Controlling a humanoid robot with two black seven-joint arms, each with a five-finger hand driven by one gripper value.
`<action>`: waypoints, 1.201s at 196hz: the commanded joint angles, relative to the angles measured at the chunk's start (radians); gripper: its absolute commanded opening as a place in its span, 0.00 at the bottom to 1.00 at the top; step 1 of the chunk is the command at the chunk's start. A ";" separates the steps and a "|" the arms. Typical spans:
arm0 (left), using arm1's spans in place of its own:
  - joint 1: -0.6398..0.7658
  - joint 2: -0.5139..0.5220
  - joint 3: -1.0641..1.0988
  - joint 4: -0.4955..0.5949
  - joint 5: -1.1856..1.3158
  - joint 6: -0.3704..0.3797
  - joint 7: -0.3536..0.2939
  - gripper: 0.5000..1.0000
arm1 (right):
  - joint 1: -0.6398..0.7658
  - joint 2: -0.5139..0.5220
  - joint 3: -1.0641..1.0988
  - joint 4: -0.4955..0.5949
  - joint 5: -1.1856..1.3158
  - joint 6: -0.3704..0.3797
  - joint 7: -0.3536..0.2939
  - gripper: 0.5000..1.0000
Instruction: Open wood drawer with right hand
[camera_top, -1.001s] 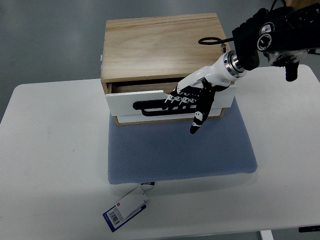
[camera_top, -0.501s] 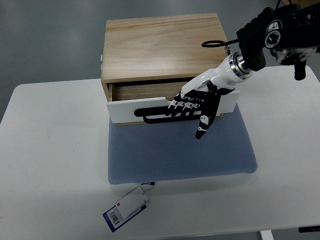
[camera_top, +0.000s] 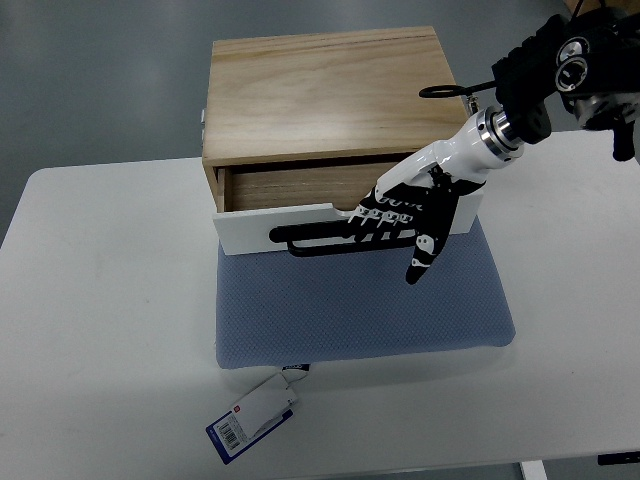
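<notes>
From above, the wood drawer box (camera_top: 325, 95) sits at the back of the white bench (camera_top: 100, 320), its front edge on a blue mat (camera_top: 360, 305). Its drawer (camera_top: 300, 222) is pulled partly out, white front over the mat, showing a strip of bare wooden inside; nothing can be made out in there. The right hand (camera_top: 405, 215) has its fingers curled around the black handle (camera_top: 310, 238), thumb pointing down. A tag (camera_top: 252, 415) lies near the mat's front edge.

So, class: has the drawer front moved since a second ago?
Yes. The drawer front has slid out from the wooden box toward the camera, over the blue mat, pulled by the right robot hand.
</notes>
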 joint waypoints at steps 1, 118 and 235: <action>0.000 0.000 0.000 0.000 0.000 0.000 0.000 1.00 | 0.021 -0.004 0.000 0.012 0.002 0.010 0.000 0.86; 0.000 0.000 -0.001 0.000 0.000 0.000 0.000 1.00 | 0.181 -0.114 0.027 0.028 0.029 0.022 0.001 0.86; 0.000 0.000 -0.001 0.000 0.000 0.000 0.000 1.00 | 0.040 -0.481 0.309 -0.112 0.212 -0.116 -0.003 0.86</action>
